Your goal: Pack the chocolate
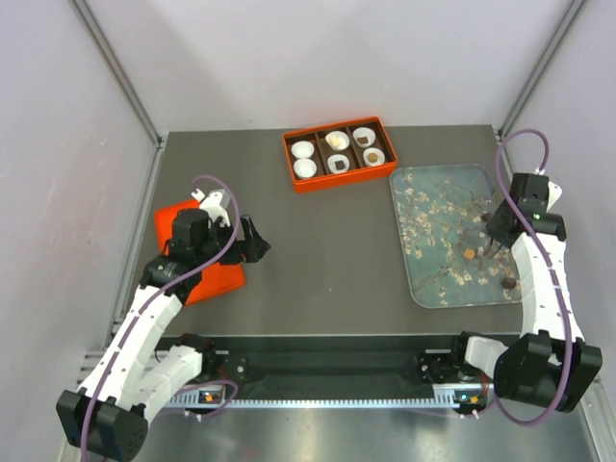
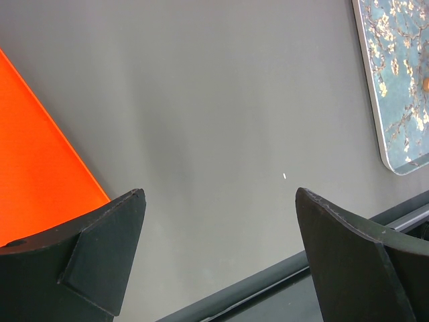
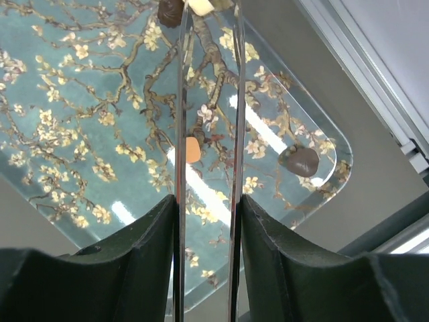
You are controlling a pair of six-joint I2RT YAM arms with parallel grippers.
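The chocolate lies as small lumps on the grey-blue blossom tray [image 1: 433,231]: a tan one [image 1: 469,254] and two dark ones [image 1: 507,283]. In the right wrist view the tan lump [image 3: 194,149] shows between two metal tong blades [image 3: 236,100], the dark lump [image 3: 299,161] lies to the right, and another dark lump [image 3: 171,9] sits at the blade tips. My right gripper [image 1: 496,241] [image 3: 208,201] is shut on the tongs over the tray. My left gripper [image 1: 258,241] [image 2: 221,194] is open and empty above bare table. The orange box [image 1: 339,179] holds white cups, several with chocolates.
A flat orange lid [image 1: 192,252] lies under the left arm and shows at the left of the left wrist view [image 2: 33,161]. The tray's corner [image 2: 402,100] shows there too. A dark rail [image 1: 327,356] runs along the table's near edge. Walls enclose the table.
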